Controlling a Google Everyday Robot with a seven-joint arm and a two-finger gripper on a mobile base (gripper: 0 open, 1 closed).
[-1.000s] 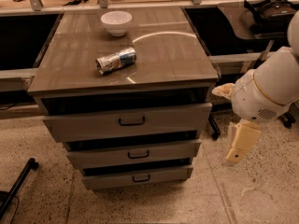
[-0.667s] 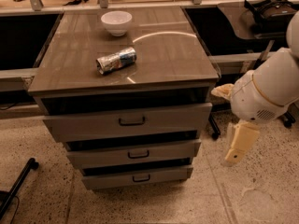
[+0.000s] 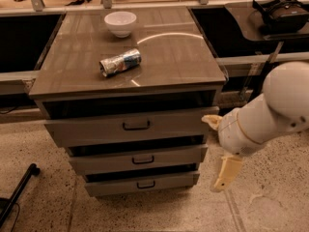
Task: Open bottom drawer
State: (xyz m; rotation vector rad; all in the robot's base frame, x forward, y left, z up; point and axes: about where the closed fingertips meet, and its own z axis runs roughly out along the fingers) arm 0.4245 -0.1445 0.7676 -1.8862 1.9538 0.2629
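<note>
Claw (image 3: 219, 151) right of crosswise bottom drawer (image 3: 116, 186)

Speckled floor (image 3: 270, 211) (pale); glossy brown cabinet top (image 3: 169, 57).

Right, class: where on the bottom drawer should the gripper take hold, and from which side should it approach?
Grip the small dark bar handle at the middle of the bottom drawer front. It lies level, so probably come straight from the front. The gripper hangs right of the cabinet, off the handle.
</note>
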